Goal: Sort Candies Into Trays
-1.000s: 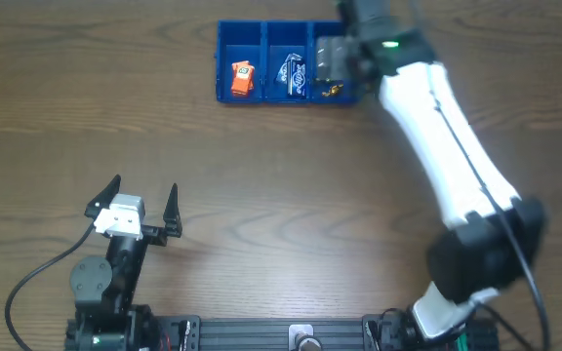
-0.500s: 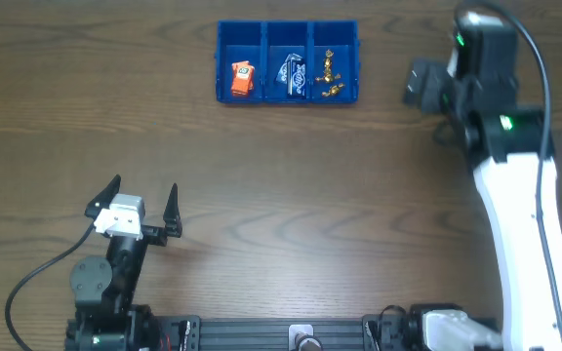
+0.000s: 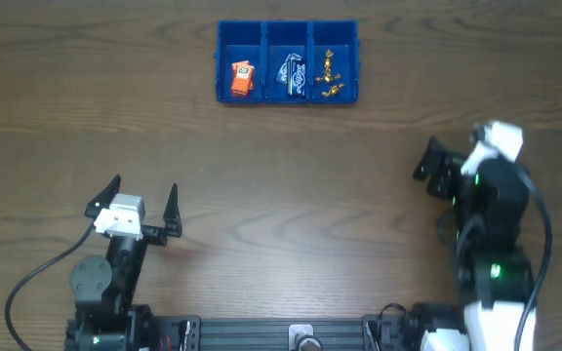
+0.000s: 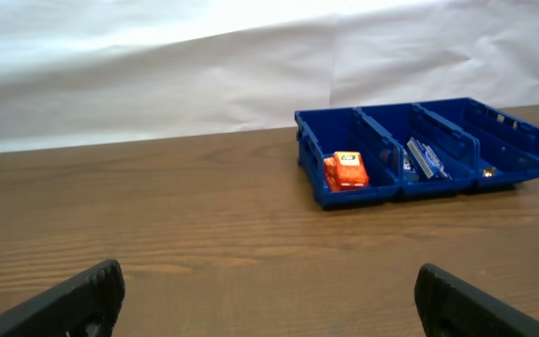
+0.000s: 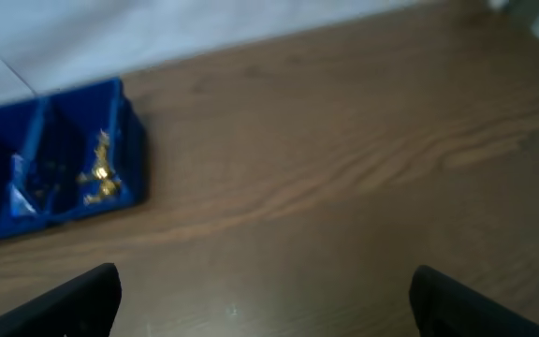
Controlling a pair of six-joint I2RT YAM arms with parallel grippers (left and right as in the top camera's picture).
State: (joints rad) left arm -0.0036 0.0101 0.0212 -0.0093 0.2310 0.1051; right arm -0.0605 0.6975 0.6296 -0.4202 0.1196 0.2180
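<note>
Left gripper (image 3: pixel 144 187) and right gripper (image 3: pixel 435 168) both have fingers spread, holding nothing, well apart from the blue tray (image 3: pixel 287 23) across the table (image 3: pixel 291 175) — its three compartments hold an orange candy (image 3: pixel 242 78), a blue-wrapped candy (image 3: pixel 292 73) and what look like gold candies (image 3: pixel 329 78)

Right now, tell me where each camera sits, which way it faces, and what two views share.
Top view: fixed overhead, looking down on the table; left gripper and right gripper show, both open.
Left wrist view: on the left arm, facing the blue tray; own fingertips show.
Right wrist view: on the right arm, facing the tray's gold candies; own fingertips show.
Shared: both wrist views hold the tray.
</note>
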